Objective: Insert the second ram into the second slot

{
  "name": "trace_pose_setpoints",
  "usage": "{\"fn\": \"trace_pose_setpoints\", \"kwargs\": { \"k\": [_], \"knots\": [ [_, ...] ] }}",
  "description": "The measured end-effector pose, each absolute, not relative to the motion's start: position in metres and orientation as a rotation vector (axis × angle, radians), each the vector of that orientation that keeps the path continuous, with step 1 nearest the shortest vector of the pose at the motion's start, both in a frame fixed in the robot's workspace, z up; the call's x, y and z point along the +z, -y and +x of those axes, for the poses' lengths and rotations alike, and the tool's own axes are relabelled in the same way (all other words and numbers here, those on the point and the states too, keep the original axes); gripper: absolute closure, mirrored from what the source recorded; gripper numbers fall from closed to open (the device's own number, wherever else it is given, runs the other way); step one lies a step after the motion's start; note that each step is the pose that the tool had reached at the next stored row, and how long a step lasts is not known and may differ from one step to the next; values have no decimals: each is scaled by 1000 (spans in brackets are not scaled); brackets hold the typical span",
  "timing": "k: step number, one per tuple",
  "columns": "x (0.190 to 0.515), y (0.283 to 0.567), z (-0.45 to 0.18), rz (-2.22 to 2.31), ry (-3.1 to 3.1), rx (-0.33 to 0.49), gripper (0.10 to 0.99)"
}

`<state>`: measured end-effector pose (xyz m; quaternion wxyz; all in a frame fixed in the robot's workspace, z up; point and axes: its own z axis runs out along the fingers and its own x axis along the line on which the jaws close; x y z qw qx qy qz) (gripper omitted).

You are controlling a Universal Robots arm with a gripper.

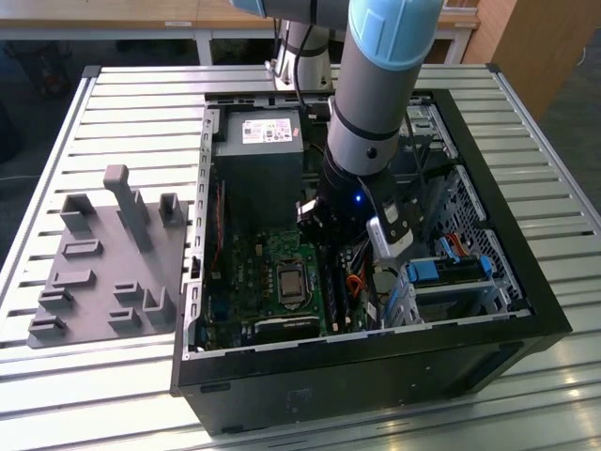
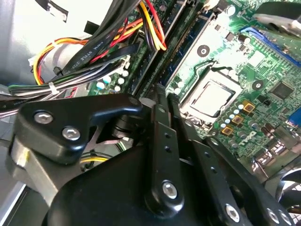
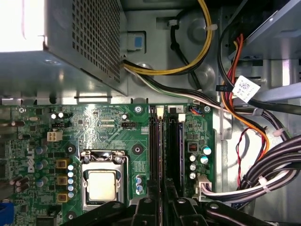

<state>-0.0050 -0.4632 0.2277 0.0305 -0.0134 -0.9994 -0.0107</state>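
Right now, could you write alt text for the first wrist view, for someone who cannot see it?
The gripper hangs over the memory slots of a green motherboard inside an open computer case. A processor in its socket sits beside the slots, with bundled cables on the other side.

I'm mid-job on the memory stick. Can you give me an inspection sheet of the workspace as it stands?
Surface: slatted metal table with an open computer case lying on it.
Job's things: memory slots run beside the processor socket; cannot tell which slots hold a stick.
Clutter: grey holder tray on the table, at the exterior view's left of the case.
Grippers: gripper is low over the memory slots, inside the case.
Cables: wire bundle of black, red and orange leads lies close beside the slots; yellow cable runs from the power supply box.
Surroundings: wooden panel behind the table.
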Motion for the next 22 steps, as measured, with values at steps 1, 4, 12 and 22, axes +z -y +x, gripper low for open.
{"fn": "trace_pose_setpoints", "kwargs": {
  "k": [1, 4, 12, 22],
  "knots": [
    [228, 463, -5, -41, 3080, -33, 894],
    [228, 463, -5, -41, 3080, -32, 980],
    [224, 463, -5, -41, 3080, -33, 980],
    [220, 463, -5, -41, 3080, -32, 980]
  ]
}}
